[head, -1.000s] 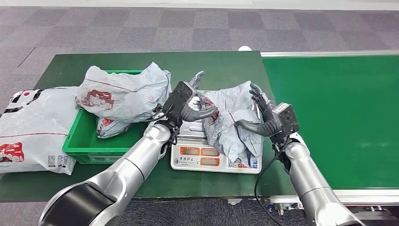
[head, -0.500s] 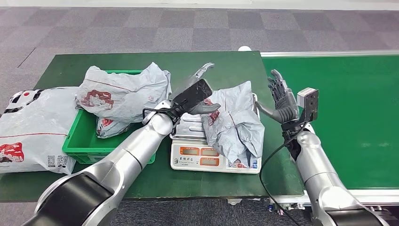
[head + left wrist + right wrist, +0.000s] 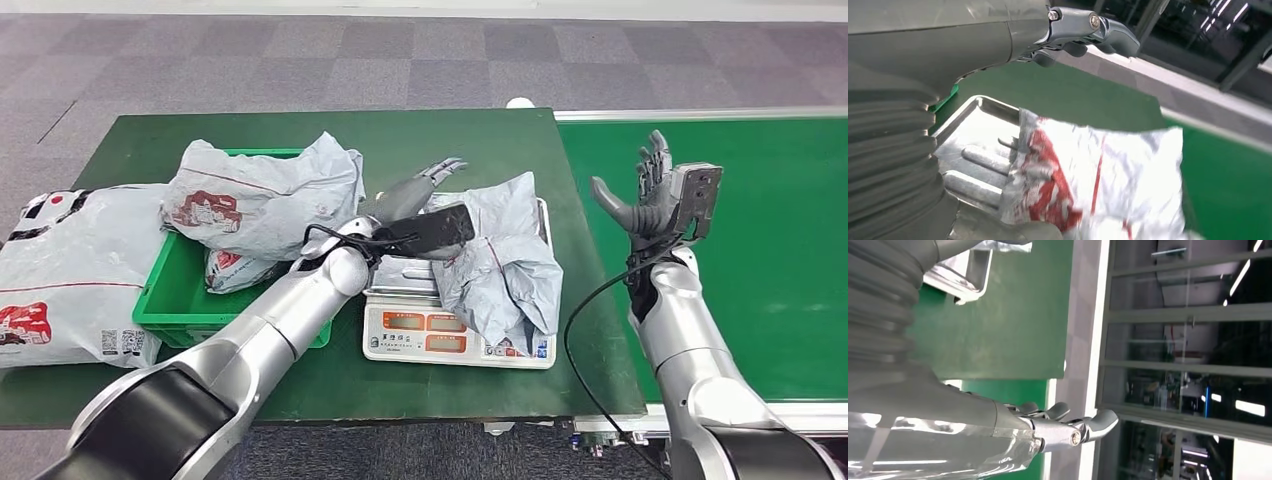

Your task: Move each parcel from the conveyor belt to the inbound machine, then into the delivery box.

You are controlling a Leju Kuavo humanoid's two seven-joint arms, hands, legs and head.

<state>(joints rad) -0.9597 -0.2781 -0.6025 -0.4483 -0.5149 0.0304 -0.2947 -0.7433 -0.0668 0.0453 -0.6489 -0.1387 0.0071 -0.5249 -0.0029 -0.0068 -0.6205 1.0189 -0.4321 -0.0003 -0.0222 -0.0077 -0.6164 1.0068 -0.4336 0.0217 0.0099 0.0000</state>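
- A large grey parcel with red print (image 3: 70,270) lies at the far left and hangs over the left edge of the green surface (image 3: 300,125)
- The green box (image 3: 165,300) stands just beside it; a crumpled grey bag (image 3: 265,195) lies across its top and a smaller bag (image 3: 232,270) lies inside, under the first one
- The back part of the surface, behind the box and the scale, is bare green
- The left hand (image 3: 415,195) hovers over the left part of the scale (image 3: 455,340), fingers stretched out and apart, holding nothing; it is above the left edge of the parcel
- The parcel (image 3: 500,260) lies on the scale tray: grey wrinkled plastic with red marks, folded, and its lower corner covers part of the scale's front panel; the ribbed metal tray is bare on its left side
- The right hand (image 3: 645,190) is raised near the left edge of the conveyor belt (image 3: 760,250), fingers spread and pointing up, empty, well apart from the parcel
- The belt to the right of this hand is bare green
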